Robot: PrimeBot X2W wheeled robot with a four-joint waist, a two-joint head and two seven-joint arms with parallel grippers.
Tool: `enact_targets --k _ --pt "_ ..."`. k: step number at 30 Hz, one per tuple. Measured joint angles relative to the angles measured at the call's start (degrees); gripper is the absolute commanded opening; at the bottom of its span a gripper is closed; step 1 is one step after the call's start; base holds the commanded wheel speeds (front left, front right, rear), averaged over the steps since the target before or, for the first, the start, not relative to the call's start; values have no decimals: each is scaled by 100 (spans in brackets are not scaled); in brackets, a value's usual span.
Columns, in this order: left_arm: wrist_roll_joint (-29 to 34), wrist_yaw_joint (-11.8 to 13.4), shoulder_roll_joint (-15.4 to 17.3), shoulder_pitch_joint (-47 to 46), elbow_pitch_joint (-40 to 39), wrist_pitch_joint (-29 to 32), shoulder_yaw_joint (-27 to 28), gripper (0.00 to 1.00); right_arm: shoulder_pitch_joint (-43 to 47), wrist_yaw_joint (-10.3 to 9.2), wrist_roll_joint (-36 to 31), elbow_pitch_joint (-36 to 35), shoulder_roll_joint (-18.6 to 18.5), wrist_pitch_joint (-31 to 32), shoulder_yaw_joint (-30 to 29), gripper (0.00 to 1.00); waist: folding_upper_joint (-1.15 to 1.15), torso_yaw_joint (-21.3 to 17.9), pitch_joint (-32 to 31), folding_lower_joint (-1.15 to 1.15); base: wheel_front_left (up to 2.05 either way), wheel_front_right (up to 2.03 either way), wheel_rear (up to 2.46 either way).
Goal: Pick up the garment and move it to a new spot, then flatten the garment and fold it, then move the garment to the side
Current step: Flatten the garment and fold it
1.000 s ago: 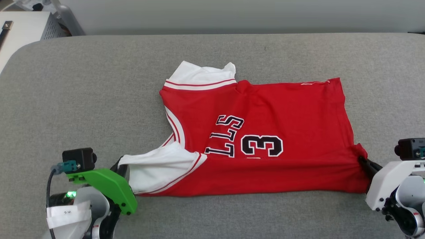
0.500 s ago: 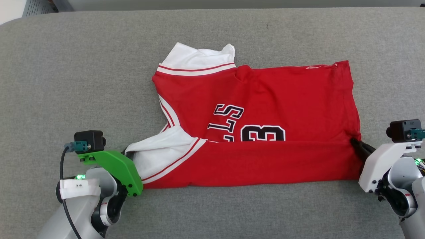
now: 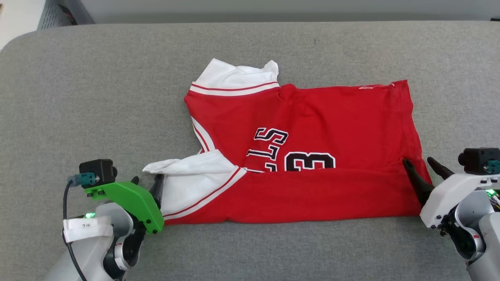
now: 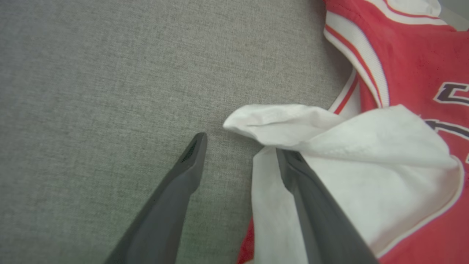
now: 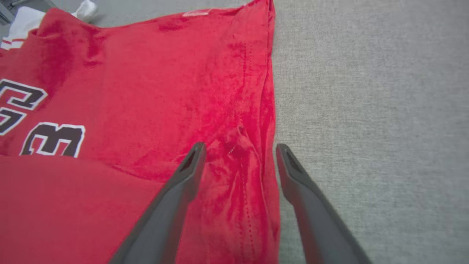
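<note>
A grey woven fabric surface (image 3: 97,97) spans the scene from left to right, its far-left corner rounded. A tiny dark speck (image 3: 315,41) sits on it near the far edge. Beyond that edge runs a plain pale grey wall (image 3: 273,8). At the far left stands a grey perforated panel (image 3: 49,13) beside a white area (image 3: 17,17).

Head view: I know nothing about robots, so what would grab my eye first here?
The red jersey grabs you first, spread across the middle of the grey surface, its near edge folded partly over the black number. Next come the two grippers at its near corners: the left gripper by the white sleeve, the right gripper at the opposite end, both with fingers open.
</note>
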Motion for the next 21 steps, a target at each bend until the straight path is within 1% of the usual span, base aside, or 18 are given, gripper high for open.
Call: enact_targets --k 4,7,10,13,17,21 --pt "-2 147 49 213 -157 -252 169 100 142 -34 -152 -58 100 -501 -221 100 0 8 -167 0 0 0 0" --pt "13 283 123 365 -412 -481 302 100 268 -35 -396 -196 249 -850 -541 100 0 13 -310 0 0 0 0" --pt "89 411 214 459 -688 -732 428 100 395 -36 -671 -420 413 -1043 -844 100 0 15 -426 0 0 0 0" --pt "221 530 298 495 -1020 -1012 528 100 563 -36 -989 -782 657 -1122 -1169 100 0 18 -542 0 0 0 0" --pt "371 679 428 589 -1461 -1010 525 100 839 -36 -1303 -1260 951 -1083 -1449 100 0 15 -660 0 0 0 0" --pt "391 735 639 623 -1886 -645 426 100 1090 -36 -1463 -1673 1171 -958 -1593 100 0 -4 -737 0 0 0 0"
